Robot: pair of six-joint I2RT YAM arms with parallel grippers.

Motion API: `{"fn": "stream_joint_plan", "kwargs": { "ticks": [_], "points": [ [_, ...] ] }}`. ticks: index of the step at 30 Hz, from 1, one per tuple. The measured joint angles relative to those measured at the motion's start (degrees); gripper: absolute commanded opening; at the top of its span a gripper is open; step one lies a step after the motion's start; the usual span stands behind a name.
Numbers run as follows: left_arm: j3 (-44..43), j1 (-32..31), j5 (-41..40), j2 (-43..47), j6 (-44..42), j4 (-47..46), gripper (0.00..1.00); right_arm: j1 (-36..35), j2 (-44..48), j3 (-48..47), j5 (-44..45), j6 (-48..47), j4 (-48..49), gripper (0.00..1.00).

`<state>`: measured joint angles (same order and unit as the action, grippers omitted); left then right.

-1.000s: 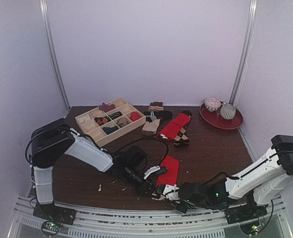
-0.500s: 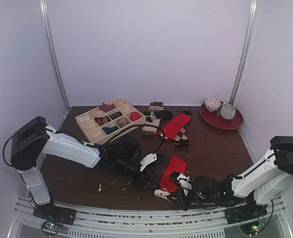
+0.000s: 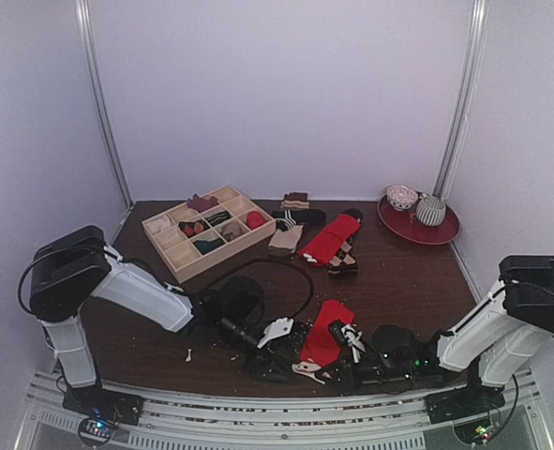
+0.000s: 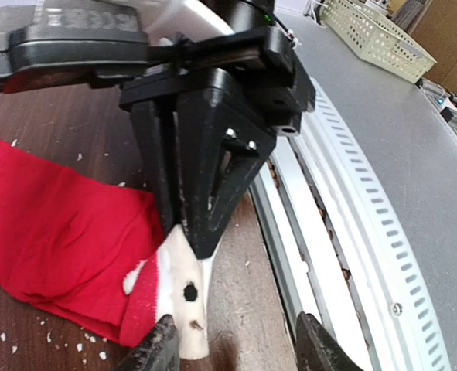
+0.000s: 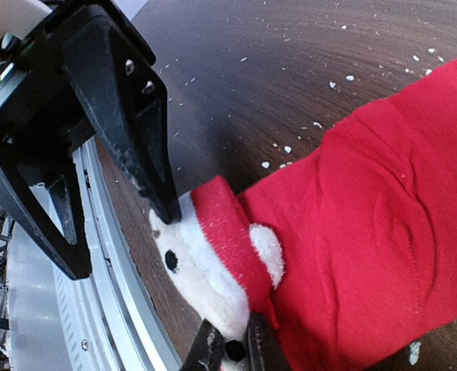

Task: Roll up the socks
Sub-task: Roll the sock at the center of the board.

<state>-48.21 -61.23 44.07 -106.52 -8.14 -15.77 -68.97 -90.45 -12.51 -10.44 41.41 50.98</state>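
The red sock (image 3: pixel 329 326) lies bunched near the table's front edge, and its white end (image 5: pixel 205 278) carries a black dot. My right gripper (image 5: pixel 234 352) is shut on that white end, pinching it from above. My left gripper (image 4: pixel 236 348) is open. One of its fingers (image 4: pixel 160 346) rests against the white end (image 4: pixel 178 297), and the other hangs over the metal rail. In the top view the left gripper (image 3: pixel 278 354) and the right gripper (image 3: pixel 338 360) face each other across the sock's end. The cream and tan sock (image 3: pixel 285 240) lies at the back, untouched.
A wooden organiser (image 3: pixel 208 228) with small rolled socks stands at the back left. A plain red sock (image 3: pixel 331 239) and other socks lie mid-back. A red plate (image 3: pixel 419 228) with bowls is at the back right. The perforated metal rail (image 4: pixel 344 232) runs right beside the grippers.
My left gripper has opened and moved forward to the sock's white end. The right gripper has closed on that end and shifted right, bunching the red sock.
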Motion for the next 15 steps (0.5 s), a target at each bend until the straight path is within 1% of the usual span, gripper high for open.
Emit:
{"fn": "stream_joint_plan", "kwargs": {
  "ticks": [3,6,10,12,15],
  "points": [
    [-1.14,-0.11,0.76,-1.95,-0.74,0.48,0.47,0.66,-0.26,-0.2,-1.66,0.48,-0.04,0.1],
    [-2.1,-0.11,0.76,-4.33,-0.87,0.46,0.49,0.76,-0.59,-0.44,-2.84,0.48,-0.02,0.1],
    [-2.19,-0.11,0.7,-4.92,-0.96,0.31,0.49,0.96,-0.9,-0.48,-3.91,0.59,0.37,0.1],
    [-2.38,-0.11,0.63,-5.11,-1.01,0.39,0.45,1.03,-1.18,-0.46,-4.48,0.81,0.83,0.1],
    [-3.39,-0.17,-0.2,-5.99,-1.49,0.74,0.33,1.2,-1.81,-0.46,-5.88,1.29,1.73,0.1]
  ]
}}
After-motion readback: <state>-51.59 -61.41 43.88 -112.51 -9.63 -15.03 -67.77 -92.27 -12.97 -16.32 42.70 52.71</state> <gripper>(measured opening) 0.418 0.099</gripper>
